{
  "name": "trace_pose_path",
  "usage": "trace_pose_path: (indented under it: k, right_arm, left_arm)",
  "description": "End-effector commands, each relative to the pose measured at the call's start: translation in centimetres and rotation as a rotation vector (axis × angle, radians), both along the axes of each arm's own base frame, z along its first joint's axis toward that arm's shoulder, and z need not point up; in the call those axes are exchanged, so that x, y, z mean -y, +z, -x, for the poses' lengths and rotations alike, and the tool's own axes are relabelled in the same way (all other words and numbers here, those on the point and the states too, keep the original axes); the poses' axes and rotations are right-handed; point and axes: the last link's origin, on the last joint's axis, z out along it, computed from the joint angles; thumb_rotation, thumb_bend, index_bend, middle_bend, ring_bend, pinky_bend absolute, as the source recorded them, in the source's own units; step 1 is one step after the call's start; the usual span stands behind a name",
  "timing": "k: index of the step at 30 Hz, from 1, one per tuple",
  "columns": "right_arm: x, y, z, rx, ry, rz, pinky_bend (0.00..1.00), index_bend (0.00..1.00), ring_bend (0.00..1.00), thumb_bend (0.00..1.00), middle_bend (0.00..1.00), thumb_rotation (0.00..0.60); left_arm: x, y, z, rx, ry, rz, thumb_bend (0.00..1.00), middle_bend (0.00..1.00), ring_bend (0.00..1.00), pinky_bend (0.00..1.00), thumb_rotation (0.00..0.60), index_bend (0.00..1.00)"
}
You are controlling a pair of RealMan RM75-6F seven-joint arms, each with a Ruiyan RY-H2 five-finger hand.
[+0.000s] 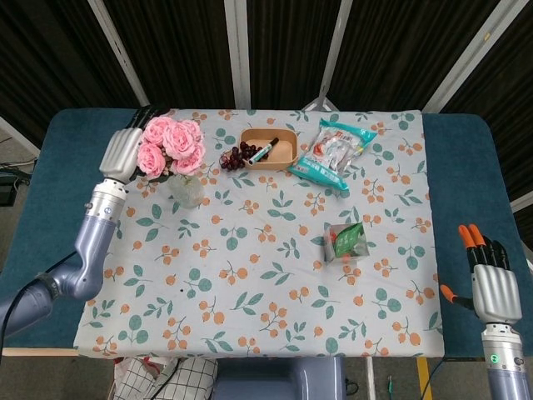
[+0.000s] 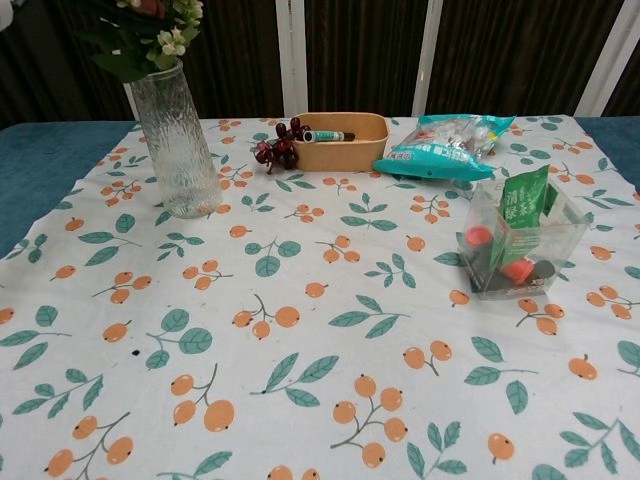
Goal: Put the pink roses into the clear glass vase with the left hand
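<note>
The pink roses (image 1: 171,143) stand with their stems down in the clear glass vase (image 1: 186,190) at the table's far left. My left hand (image 1: 122,153) is pressed against the bouquet's left side and still holds it; the blooms hide where its fingers meet the stems. In the chest view the ribbed vase (image 2: 178,140) has green leaves and small white buds (image 2: 150,35) crowding its mouth, and the blooms are cut off above the frame. My right hand (image 1: 491,279) hangs beside the table's right edge, fingers apart, holding nothing.
Behind the vase to the right lie dark red grapes (image 1: 236,157) and a tan tray (image 1: 270,148) with a marker in it. A snack bag (image 1: 334,154) lies further right. A clear box (image 1: 346,242) of small items sits right of centre.
</note>
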Motion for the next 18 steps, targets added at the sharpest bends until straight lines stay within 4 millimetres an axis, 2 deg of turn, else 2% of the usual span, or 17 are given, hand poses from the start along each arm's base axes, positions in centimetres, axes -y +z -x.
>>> trace_pose_path:
  k: [1, 11, 18]
  right_arm:
    - [-0.1, -0.1, -0.2, 0.002, 0.007, -0.003, 0.01, 0.0, 0.04, 0.2, 0.0, 0.6]
    - [-0.4, -0.1, -0.5, 0.006, 0.017, -0.002, 0.01, 0.0, 0.04, 0.2, 0.0, 0.6]
    - [-0.4, 0.0, -0.7, 0.015, 0.026, 0.003, 0.01, 0.0, 0.04, 0.2, 0.0, 0.6]
  left_arm:
    - [1.3, 2.2, 1.2, -0.097, 0.098, 0.038, 0.12, 0.04, 0.04, 0.2, 0.537, 0.09]
    - [3.9, 6.6, 2.4, -0.259, 0.26, 0.072, 0.12, 0.04, 0.04, 0.16, 0.538, 0.06]
    - [5.3, 7.9, 2.7, -0.288, 0.293, 0.075, 0.1, 0.04, 0.03, 0.16, 0.536, 0.08]
